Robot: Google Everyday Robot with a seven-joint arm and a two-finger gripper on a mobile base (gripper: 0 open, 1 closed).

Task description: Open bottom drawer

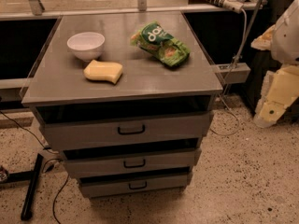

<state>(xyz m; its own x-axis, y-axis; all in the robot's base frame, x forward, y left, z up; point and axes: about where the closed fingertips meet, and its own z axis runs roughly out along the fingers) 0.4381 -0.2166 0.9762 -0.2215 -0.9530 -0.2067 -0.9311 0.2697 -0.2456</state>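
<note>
One camera, set high and in front of the grey cabinet [154, 80], looks down and forward at a steep tilt; the cabinet's top fills the centre of the frame, near enough that a white bowl [85, 45], a yellow sponge [103, 71] and a green snack bag [161, 45] read plainly; the three drawer fronts taper toward 6 o'clock, the bottom drawer [107, 189] lowest and smallest-looking; speckled floor [243, 181] runs from 4 to 8 o'clock; the robot's arm and gripper [272, 104] enter at the frame's edge at 3 o'clock, well apart from the cabinet; a pale ledge [117, 10] crosses at 12 o'clock.
</note>
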